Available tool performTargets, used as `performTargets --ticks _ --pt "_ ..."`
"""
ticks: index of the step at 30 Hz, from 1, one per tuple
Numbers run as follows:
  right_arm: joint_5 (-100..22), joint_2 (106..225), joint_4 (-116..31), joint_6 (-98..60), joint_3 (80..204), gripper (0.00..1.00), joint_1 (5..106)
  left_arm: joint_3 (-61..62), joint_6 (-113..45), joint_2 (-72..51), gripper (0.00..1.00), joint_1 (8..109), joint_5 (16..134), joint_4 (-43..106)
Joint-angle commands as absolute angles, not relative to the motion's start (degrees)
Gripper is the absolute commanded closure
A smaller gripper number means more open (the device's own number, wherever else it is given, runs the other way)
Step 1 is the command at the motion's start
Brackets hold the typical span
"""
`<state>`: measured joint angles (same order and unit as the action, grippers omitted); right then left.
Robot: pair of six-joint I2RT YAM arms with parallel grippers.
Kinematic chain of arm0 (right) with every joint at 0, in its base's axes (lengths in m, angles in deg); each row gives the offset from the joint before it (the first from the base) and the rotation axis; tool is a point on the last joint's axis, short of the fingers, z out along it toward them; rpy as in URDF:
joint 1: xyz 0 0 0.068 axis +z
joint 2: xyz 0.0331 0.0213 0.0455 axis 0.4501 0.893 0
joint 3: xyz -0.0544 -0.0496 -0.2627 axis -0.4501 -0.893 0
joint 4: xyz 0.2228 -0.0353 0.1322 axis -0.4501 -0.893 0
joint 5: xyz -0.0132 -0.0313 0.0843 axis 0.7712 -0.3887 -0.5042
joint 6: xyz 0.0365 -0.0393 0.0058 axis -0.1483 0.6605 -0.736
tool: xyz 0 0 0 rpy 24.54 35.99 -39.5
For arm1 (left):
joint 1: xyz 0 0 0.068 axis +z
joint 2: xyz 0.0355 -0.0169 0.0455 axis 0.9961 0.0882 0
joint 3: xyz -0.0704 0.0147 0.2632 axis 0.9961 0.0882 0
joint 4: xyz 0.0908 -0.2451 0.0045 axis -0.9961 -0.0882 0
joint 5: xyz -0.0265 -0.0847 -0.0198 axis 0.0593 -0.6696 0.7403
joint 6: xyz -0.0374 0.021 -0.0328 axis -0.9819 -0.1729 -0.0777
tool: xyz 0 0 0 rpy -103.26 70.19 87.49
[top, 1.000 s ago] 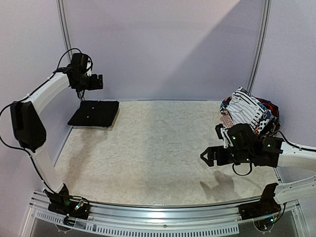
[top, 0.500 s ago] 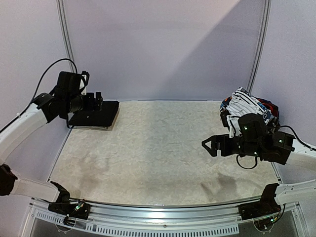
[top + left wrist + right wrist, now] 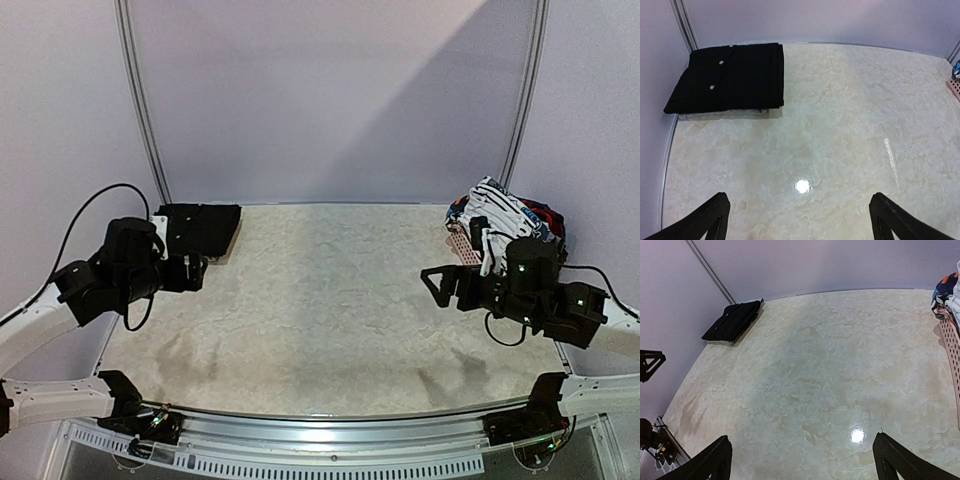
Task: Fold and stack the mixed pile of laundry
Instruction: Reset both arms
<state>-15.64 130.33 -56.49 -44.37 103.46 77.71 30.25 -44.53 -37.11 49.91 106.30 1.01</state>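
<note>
Holds the left gripper (image 3: 196,272) well above the counter (image 3: 320,300), spread wide and empty, with the elbow folded back toward the near edge. Faces a folded black garment (image 3: 727,77) ahead and slightly left, lying on a light grey piece (image 3: 725,114). Stretches the right gripper (image 3: 432,283) level toward the middle, jaws likewise wide apart, with the laundry pile (image 3: 510,222) heaped in a pink basket (image 3: 460,245) off to its right.

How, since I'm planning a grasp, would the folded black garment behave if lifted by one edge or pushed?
Probably floppy: the black garment lies flat in soft folds, so lifting one edge would likely unfold it. Pushed, it may slide easily, as the table looks glossy. The pale layer beneath might shift separately.
</note>
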Motion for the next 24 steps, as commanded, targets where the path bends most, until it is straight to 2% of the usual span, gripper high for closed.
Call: performTargets --ticks 1,10,24 --pt "-9.93 125.65 -51.81 -44.68 99.85 0.01 77.86 35.51 -47.71 -40.94 0.01 47.69 106.62 2.47" --pt "-8.6 118.3 -48.55 -44.47 94.76 0.01 77.87 42.63 -49.07 -49.67 0.0 46.27 107.55 -0.17" --pt "-7.51 117.6 -48.31 -44.44 94.48 0.01 77.85 44.69 -48.5 -55.14 0.0 46.27 107.7 -1.07"
